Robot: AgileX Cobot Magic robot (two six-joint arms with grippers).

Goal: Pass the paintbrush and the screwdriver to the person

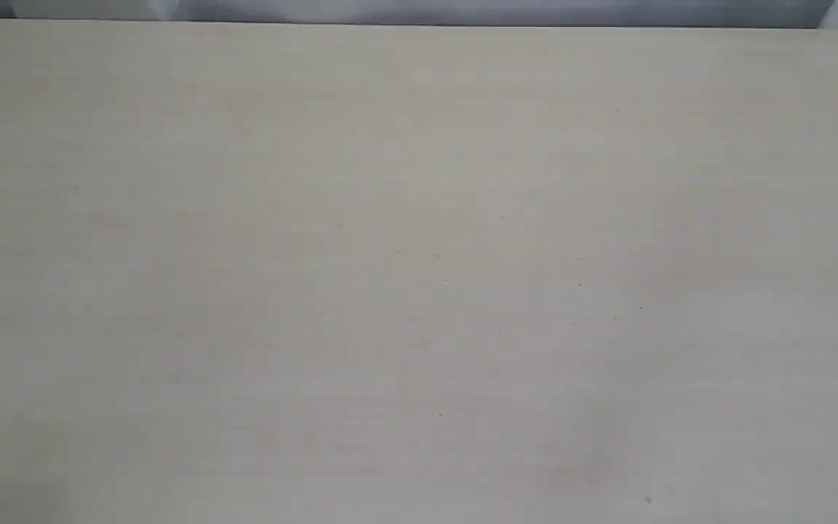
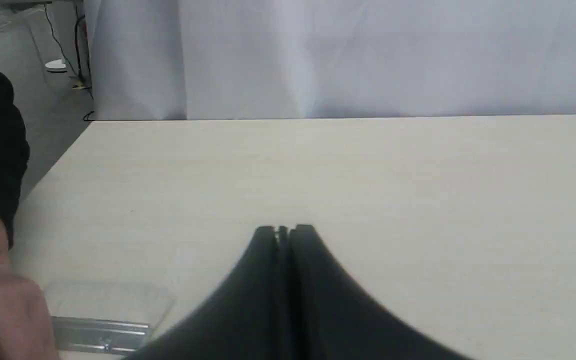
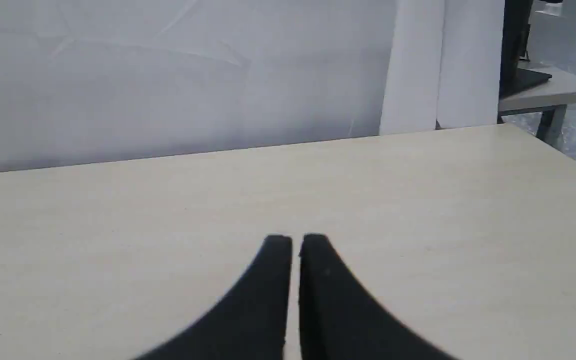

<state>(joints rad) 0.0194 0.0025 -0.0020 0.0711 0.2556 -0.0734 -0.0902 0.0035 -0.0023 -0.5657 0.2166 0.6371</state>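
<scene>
The paintbrush [image 2: 103, 317] shows partly in the left wrist view: pale bristles and silver ferrule flat on the table, its handle hidden. The person's hand [image 2: 3, 310], with a dark sleeve above it, rests on or right beside the ferrule. My left gripper [image 2: 284, 231] is shut with nothing between its fingers, apart from the brush. My right gripper [image 3: 295, 240] is shut too, a thin slit between its black fingers, over bare table. The screwdriver is out of view. Neither gripper nor any tool appears in the exterior view.
The pale wooden table [image 1: 419, 276] fills the exterior view. White curtain [image 2: 368, 55] hangs behind its far edge. A second desk [image 3: 548, 90] with a dark monitor stand lies past the table's corner. Floor cables [image 2: 73, 55] run beyond the opposite corner.
</scene>
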